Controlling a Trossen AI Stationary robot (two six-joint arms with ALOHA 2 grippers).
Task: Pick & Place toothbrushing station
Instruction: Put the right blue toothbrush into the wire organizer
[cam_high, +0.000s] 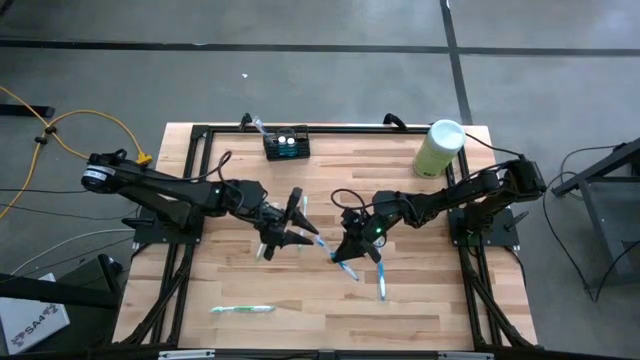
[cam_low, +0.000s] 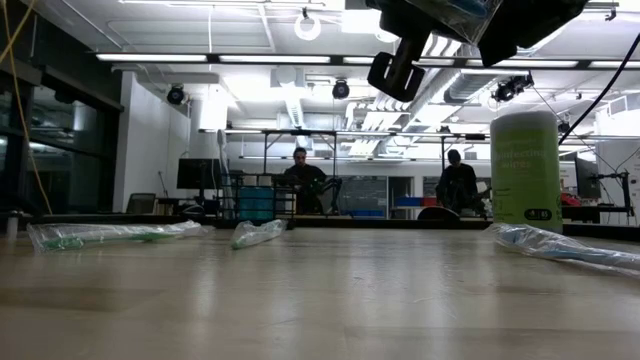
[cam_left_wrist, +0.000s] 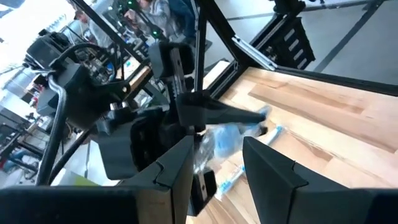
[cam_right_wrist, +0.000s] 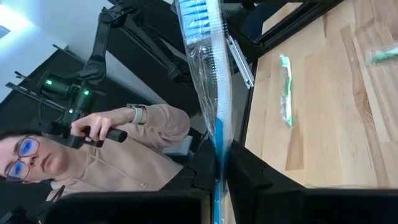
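Nearest you, a green wrapped toothbrush (cam_high: 241, 309) is lying flat close to the near edge of the table (cam_high: 420, 315), left of centre, with bare wood all around it. Right of centre a blue wrapped toothbrush (cam_high: 381, 284) is lying on the boards, well clear of the near edge.

At mid-table your right gripper (cam_high: 349, 248) is pinching shut on a blue toothbrush in clear wrap (cam_right_wrist: 208, 74), holding it up off the wood. Your left gripper (cam_high: 297, 236) is hanging just beside it with its fingers apart, around nothing you can see.

Far back, the toothbrushing station (cam_high: 286, 145) is sitting at the far edge, left of centre, and a pale green cylinder (cam_high: 438, 148) is standing near the far right corner, leaving open boards between them and the arms.
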